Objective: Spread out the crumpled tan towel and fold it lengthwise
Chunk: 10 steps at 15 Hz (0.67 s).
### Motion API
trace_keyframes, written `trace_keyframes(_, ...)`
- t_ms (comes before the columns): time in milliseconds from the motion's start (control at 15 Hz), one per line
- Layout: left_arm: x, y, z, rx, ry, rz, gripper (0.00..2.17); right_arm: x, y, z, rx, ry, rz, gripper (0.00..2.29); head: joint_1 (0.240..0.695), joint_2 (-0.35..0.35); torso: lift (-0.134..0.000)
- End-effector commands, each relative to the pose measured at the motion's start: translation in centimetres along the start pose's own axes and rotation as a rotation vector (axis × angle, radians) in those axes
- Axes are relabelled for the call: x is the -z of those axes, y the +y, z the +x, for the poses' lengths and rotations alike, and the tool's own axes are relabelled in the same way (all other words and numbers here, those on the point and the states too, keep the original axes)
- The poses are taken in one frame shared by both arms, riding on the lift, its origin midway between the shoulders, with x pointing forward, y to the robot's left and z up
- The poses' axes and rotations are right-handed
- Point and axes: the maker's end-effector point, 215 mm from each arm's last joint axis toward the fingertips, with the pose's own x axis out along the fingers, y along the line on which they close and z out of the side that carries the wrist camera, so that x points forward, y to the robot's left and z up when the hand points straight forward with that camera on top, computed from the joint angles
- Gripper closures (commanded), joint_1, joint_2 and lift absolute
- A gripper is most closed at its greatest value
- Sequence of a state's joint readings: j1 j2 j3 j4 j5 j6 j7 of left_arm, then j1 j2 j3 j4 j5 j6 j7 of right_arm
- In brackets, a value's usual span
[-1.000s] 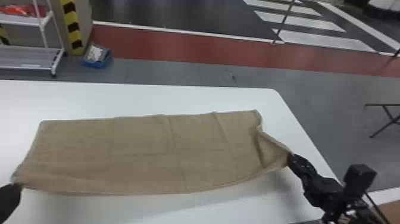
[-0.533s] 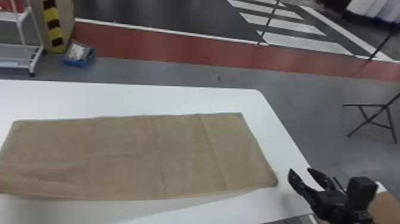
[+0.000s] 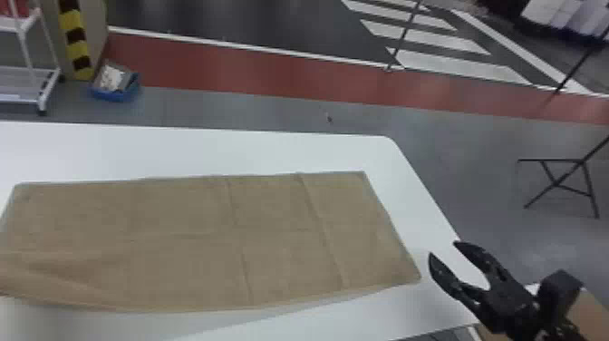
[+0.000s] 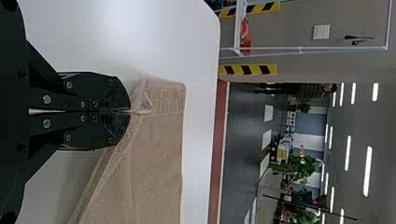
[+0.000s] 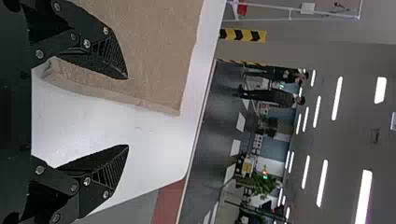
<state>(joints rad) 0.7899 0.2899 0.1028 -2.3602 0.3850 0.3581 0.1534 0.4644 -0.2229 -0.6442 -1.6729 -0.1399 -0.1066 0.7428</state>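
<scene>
jaws on the left gripper (image 4: 130,111) are closing on one tan towel (image 3: 195,236) near a corner; the pinched bit is hiding between them. jaws on the right gripper (image 3: 442,249) are standing wide apart, just beside the towel's right end. towel is lying lengthwise across one white tabletop (image 3: 272,152), its left end running out of the head view. one blue bin (image 3: 115,94) is sitting on the floor beyond, contents hard to make out.

Matt tan woven cloth towel (image 3: 195,236), smooth white table (image 3: 281,152)
</scene>
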Motion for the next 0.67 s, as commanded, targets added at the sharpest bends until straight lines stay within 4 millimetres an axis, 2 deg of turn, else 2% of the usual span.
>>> trace_keyframes(0,0.3,0.1,0.1,-0.002,0.005,0.0,1.69,2.6,0.2,0.5,-0.057,0.077,-0.012,0.44,0.695,-0.319,-0.124)
trace_keyframes(200,0.5,0.1,0.2,-0.001,0.012,0.0,1.69,4.8,0.9,0.8,-0.138,0.106,0.011,0.44,0.695,-0.314,-0.124)
trace_keyframes(533,0.4,0.0,0.3,0.005,0.013,0.009,1.69,5.4,2.3,1.1,-0.207,0.125,-0.009,0.48,0.695,-0.314,-0.124)
trace_keyframes(600,0.4,0.0,0.3,0.005,0.011,0.009,1.69,5.5,2.4,1.2,-0.21,0.13,-0.011,0.58,0.695,-0.312,-0.124)
